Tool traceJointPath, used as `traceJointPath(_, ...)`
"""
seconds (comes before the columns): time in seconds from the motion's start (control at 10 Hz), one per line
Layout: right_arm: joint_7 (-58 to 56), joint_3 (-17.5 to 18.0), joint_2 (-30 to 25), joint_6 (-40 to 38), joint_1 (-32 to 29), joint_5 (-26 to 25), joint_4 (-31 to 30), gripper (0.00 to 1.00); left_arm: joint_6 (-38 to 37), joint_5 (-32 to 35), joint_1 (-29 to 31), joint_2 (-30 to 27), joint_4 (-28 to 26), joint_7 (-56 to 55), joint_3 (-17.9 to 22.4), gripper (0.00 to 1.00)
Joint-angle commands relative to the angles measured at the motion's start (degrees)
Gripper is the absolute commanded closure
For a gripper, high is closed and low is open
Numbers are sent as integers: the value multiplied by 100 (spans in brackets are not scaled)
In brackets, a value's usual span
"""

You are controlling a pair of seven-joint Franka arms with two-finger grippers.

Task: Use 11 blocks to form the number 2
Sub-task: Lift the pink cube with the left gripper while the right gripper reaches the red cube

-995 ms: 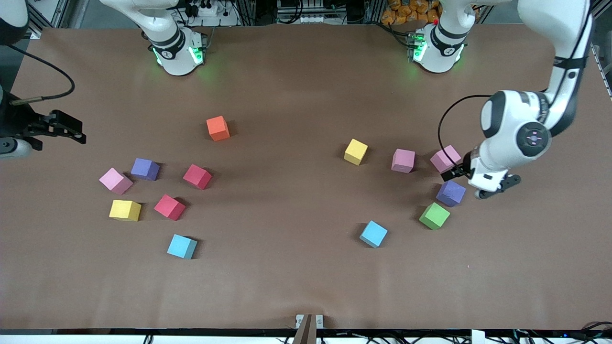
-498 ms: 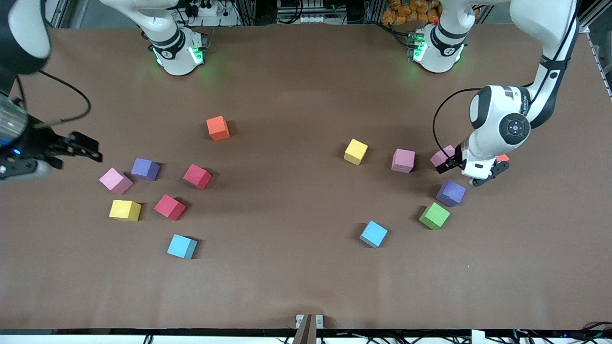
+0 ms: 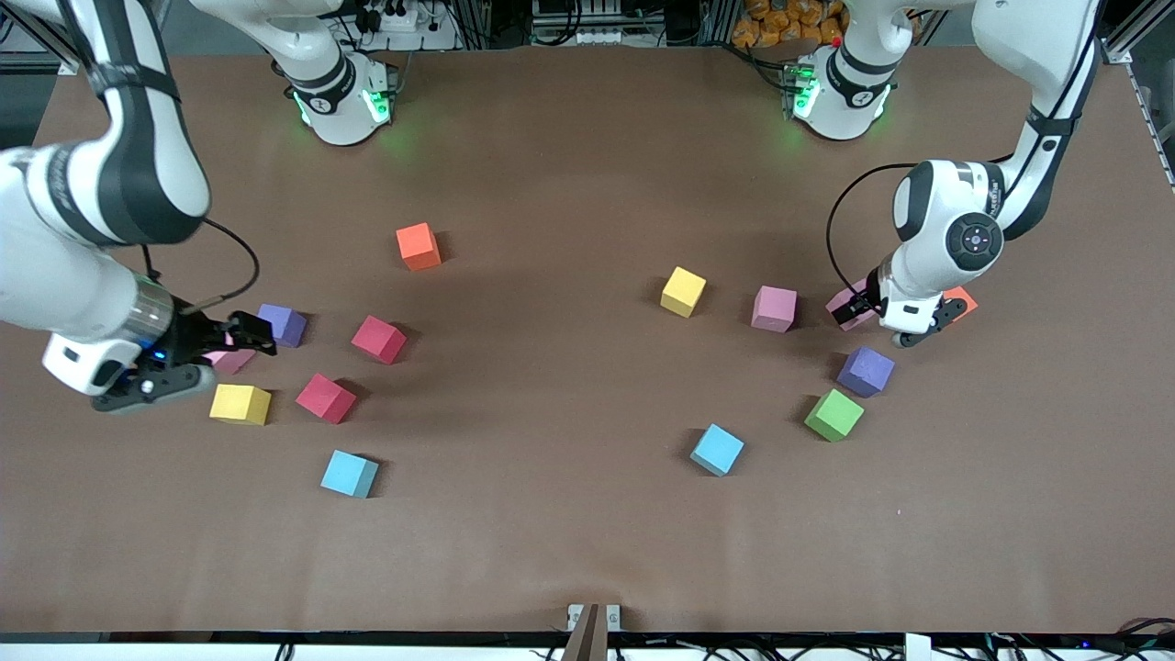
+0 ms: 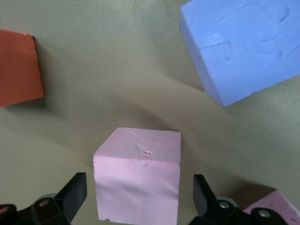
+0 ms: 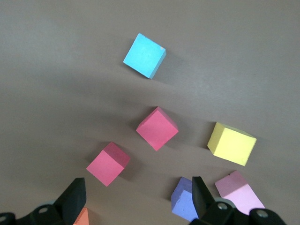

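- The left tool is low over a pink matte foam cube at the left arm's end of the brown paper-covered table; its fingers stand apart, one on each side of the cube and not touching it.
- Just beside that cube lie an orange foam cube and a purple foam cube; a green foam cube sits nearer the front camera, next to the purple one.
- Toward the table's middle from there are a second pink cube, a yellow foam cube and a light blue foam cube.
- The right tool is over a third pink cube at the right arm's end, fingers spread; how high it stands is hard to judge.
- Around it lie another purple cube, another yellow cube, two red foam cubes and another light blue cube.
- A second orange cube lies alone, farther from the front camera.
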Motion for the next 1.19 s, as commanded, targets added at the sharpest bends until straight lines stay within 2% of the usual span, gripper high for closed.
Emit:
traceJointPath(0.0, -144, -10, -6, 124, 76, 123, -255, 0, 226, 216, 29, 178, -52, -147, -33, 0)
traceJointPath(0.1, -161, -2, -32, 264, 85, 123, -440, 0, 226, 234, 38, 179, -52, -138, -33, 42)
traceJointPath(0.2, -274, -10, -111, 387, 94, 115, -598, 0, 226, 278, 29, 179, -44, -129, -24, 99)
traceJointPath(0.4, -372, -2, -103, 589, 164, 115, -766, 0, 104, 489, 47, -39, 44, -208, -24, 100)
traceJointPath(0.7, -390, -2, -103, 881, 287, 115, -986, 0, -1150, 498, -40, -575, 544, -811, -94, 100)
traceJointPath(0.9, -591, -2, -15, 925, 558, 115, -969, 0, -1574, 498, -32, -839, 589, -1724, -698, 100)
traceJointPath(1.09, -993, -10, 186, 1213, 551, 97, -986, 0, -1742, 463, -32, -858, 650, -2953, -1444, 100)
